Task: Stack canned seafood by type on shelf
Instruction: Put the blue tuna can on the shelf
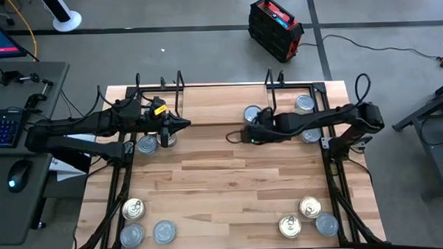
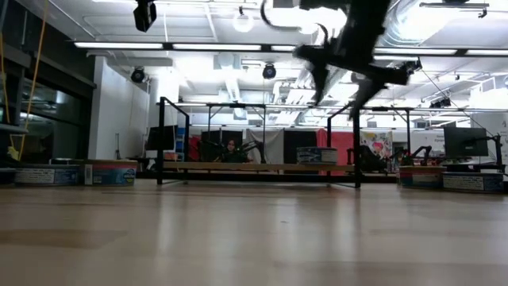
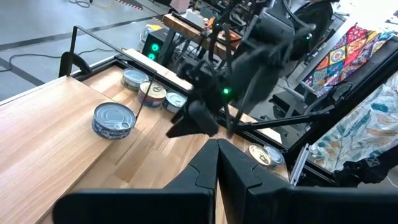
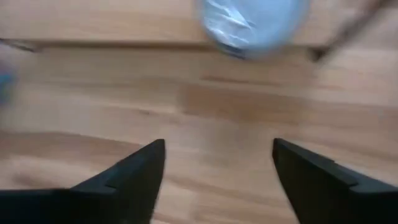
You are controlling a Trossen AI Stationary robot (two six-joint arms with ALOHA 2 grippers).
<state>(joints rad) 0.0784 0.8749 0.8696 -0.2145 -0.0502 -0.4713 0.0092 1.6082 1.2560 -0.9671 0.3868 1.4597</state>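
Right gripper (image 1: 232, 137): released, fingers spread with nothing between them, above the table just in front of the shelf's (image 1: 221, 102) right end.
Left gripper (image 1: 183, 124): clenched, empty, near the shelf's left end.
Tins on shelf: a silver-blue tin (image 3: 114, 119) stands alone; more sit on the table beside the right end.
Tins on table (image 1: 224, 191): clusters at the near-left and near-right corners, gold tin (image 1: 133, 210) among them.
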